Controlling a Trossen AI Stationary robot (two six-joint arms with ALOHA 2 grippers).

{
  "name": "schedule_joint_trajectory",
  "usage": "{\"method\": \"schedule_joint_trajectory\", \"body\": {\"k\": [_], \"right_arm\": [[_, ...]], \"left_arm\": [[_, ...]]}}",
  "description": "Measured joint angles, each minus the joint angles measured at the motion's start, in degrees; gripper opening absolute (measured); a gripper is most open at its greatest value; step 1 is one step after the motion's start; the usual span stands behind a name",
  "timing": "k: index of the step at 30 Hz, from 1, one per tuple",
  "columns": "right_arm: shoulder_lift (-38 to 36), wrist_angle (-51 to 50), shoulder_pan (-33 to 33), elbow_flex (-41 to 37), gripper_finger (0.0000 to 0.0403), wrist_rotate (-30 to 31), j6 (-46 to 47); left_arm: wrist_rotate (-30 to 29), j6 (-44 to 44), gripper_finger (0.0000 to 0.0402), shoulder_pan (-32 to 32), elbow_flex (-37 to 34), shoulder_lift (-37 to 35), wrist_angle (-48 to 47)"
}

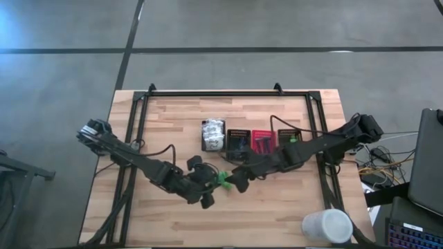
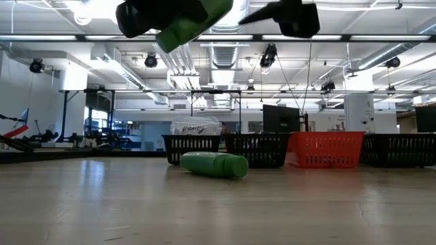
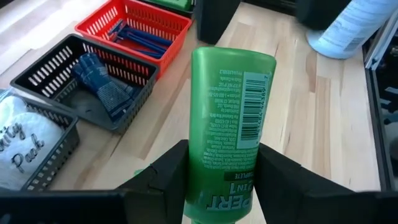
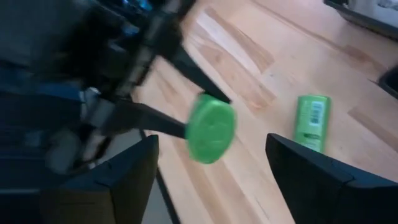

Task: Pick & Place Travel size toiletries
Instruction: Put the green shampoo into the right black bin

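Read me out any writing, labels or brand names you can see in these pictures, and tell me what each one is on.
"PERT" and "2 IN 1", upside down, on the green bottle gripped by the left gripper.
Barcode and fine print on that bottle: too small to read.
Cursive "...ity Pack" on the white packet in the black mesh bin; first letters cut off.
Label on the second green bottle lying on the table: blurred, unreadable.
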Motion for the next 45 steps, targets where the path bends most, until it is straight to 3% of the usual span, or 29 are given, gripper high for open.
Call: {"method": "schedule_joint_trajectory", "body": {"k": [10, 22, 36, 45], "right_arm": [[2.56, 2.13, -0.22, -0.11, 0.0312, -0.77, 1.94], [3.5, 2.32, -0.74, -0.02, 0.025, -0.85, 3.51], [4.51, 5.25, -1.05, 0.04, 0.0211, -2.41, 3.36], [4.51, 4.92, -1.22, 0.02, 0.0135, -3.66, 3.31]], "left_arm": [[-0.02, 2.07, 0.0158, 0.61, 0.0, 0.19, 2.46], [0.0, 3.9, 0.0158, 0.63, 0.0, 0.19, 2.52], [0.02, 6.42, 0.0158, 0.67, 0.0, 0.21, 2.48], [-0.02, 6.39, 0.0158, 0.63, -0.9, 0.21, 2.52]]}}
